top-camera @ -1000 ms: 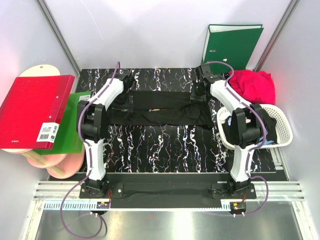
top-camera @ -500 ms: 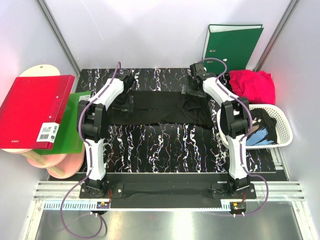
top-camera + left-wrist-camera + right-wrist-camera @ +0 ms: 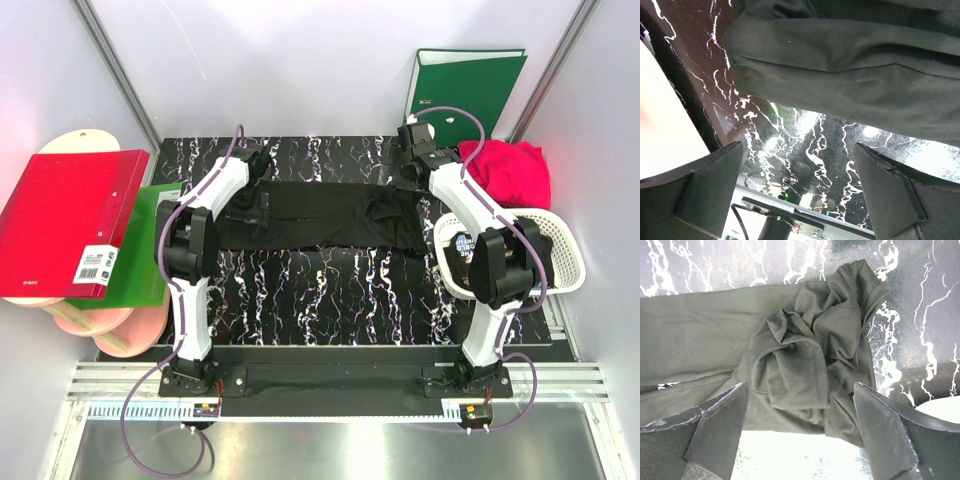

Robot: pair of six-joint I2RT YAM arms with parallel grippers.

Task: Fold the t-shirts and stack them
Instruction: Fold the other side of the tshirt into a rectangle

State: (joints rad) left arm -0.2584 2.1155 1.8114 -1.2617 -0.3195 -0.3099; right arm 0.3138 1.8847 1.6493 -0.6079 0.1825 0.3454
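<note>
A black t-shirt (image 3: 320,215) lies across the marble table as a long folded band. Its right end is bunched into a crumpled heap (image 3: 812,360). Above that heap my right gripper (image 3: 801,387) hangs open, holding nothing; in the top view it (image 3: 412,160) is at the shirt's far right corner. My left gripper (image 3: 797,150) is also open and empty, and in the top view it (image 3: 257,165) is over the shirt's left end. A crimson-pink t-shirt (image 3: 510,170) is heaped at the back right.
A white lattice basket (image 3: 565,235) at the right holds dark clothing (image 3: 458,248), partly hidden by my right arm. A green binder (image 3: 465,90) leans on the back wall. Off the table's left side are a red binder (image 3: 70,220), a green one (image 3: 150,250) and pale round boards (image 3: 110,325).
My right gripper opened, let go of the shirt's right end, then pulled up and back toward the far right corner. The left arm has not moved.
</note>
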